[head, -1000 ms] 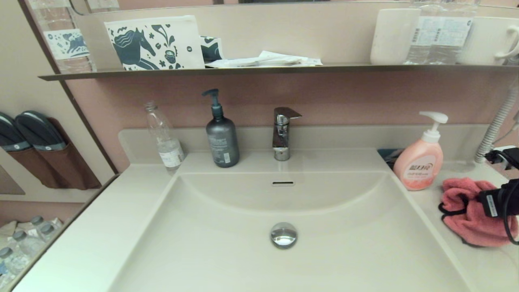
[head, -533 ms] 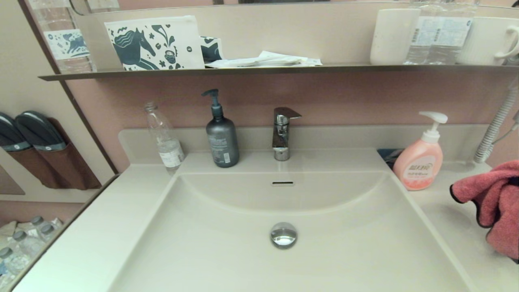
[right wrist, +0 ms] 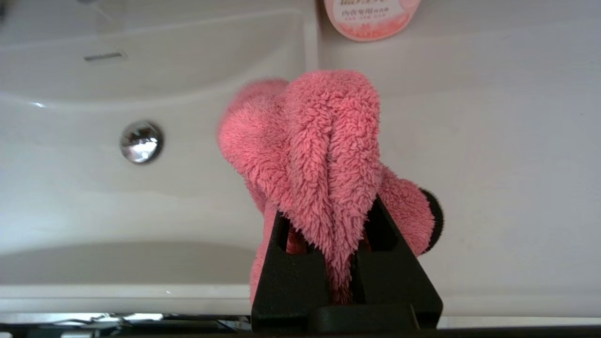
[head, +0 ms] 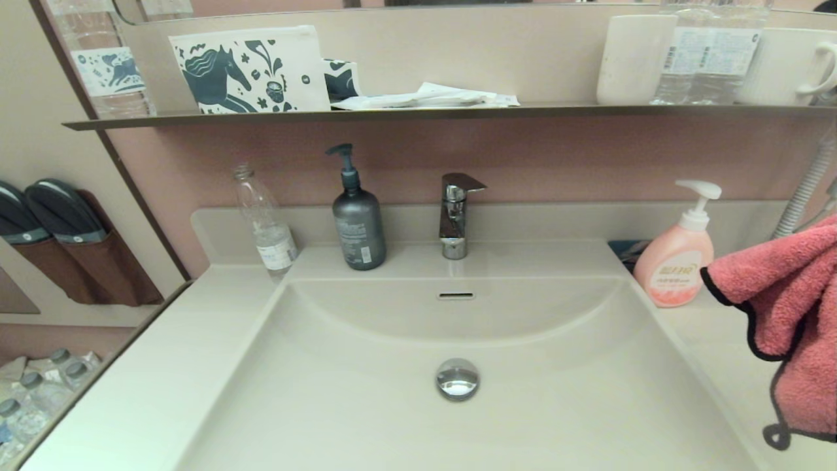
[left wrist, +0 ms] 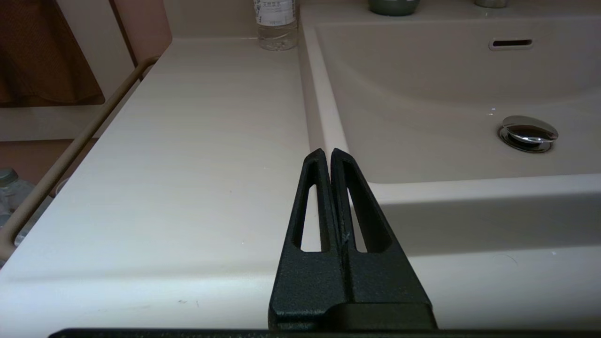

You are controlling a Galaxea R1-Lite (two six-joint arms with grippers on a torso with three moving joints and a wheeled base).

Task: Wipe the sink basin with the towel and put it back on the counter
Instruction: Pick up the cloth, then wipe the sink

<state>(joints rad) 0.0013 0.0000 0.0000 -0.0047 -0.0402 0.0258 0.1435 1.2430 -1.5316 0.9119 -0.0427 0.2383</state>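
The coral-pink towel with black edging hangs in the air at the far right, above the right counter and next to the pink soap bottle. My right gripper is shut on a fold of the towel; in the head view the cloth hides it. The cream sink basin lies to its left with its chrome drain plug and overflow slot. My left gripper is shut and empty, parked low over the left counter beside the basin's rim.
A pink soap bottle stands on the right counter. Along the back stand a chrome faucet, a grey pump bottle and a clear bottle. A thin dark shelf with cups and a pouch runs above.
The towel lay bunched on the right counter under my right gripper a second ago. It has since been lifted off and carried up and slightly towards the basin.
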